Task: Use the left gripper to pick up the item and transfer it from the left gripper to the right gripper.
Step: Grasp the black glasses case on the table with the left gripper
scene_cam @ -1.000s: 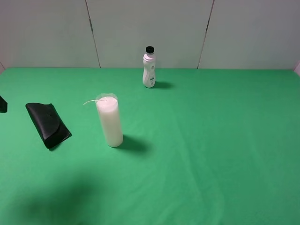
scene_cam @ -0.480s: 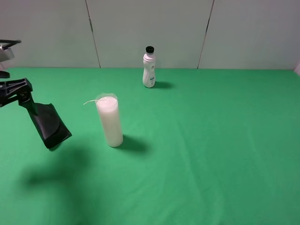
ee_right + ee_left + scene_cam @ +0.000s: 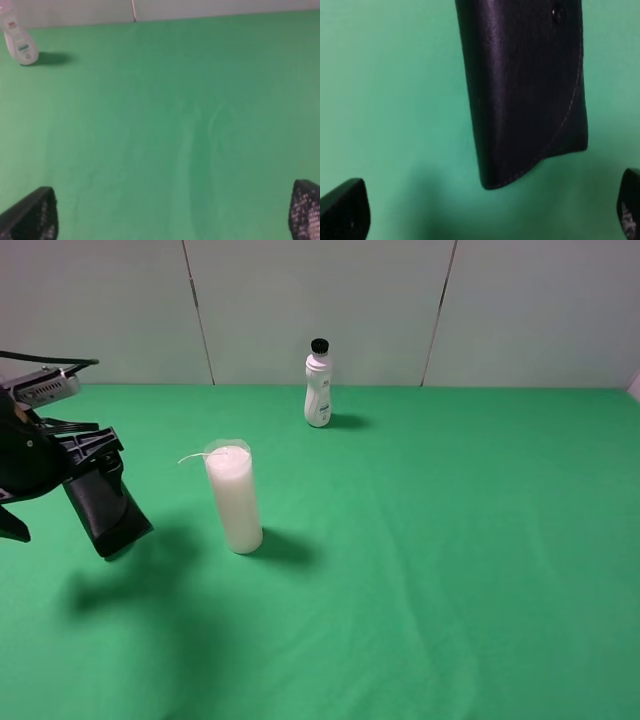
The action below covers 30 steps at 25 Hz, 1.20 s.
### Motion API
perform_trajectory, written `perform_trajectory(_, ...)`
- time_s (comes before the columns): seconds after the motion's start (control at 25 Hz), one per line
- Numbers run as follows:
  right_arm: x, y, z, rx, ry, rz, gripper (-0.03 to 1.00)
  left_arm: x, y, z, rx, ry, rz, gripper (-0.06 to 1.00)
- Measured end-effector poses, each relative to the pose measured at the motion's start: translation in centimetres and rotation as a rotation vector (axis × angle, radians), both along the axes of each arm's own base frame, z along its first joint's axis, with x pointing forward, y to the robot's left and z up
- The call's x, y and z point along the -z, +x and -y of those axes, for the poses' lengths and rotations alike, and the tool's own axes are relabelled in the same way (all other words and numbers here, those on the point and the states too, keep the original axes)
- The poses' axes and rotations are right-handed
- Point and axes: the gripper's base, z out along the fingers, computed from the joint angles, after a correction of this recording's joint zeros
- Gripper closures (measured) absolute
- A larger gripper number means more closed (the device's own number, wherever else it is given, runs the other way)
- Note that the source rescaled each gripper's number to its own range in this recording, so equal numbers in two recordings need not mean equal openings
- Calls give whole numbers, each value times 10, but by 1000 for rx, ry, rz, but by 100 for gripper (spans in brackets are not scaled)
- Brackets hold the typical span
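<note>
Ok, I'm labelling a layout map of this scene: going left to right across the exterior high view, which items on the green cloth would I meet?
black pouch → tall white candle → white bottle

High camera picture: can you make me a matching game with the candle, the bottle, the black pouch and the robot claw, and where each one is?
Things
1. candle
2. bottle
3. pouch
4. left gripper

Places
A. standing farthest back, with a black cap on top
B. lying flat at the left side of the green cloth
C. standing upright just right of the pouch
D. above the pouch, fingers wide open

Pairs: 1-C, 2-A, 3-B, 4-D
</note>
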Motion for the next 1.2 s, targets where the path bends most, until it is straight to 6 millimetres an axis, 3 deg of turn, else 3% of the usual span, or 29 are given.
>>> perform_trajectory(0.52,0,0,0,0,0,0,-3,26,27,7,-56,-7,-9,-5)
perform_trajectory(1.2,0,0,0,0,0,0,-3,41,33,7,-110,3,-27,-4)
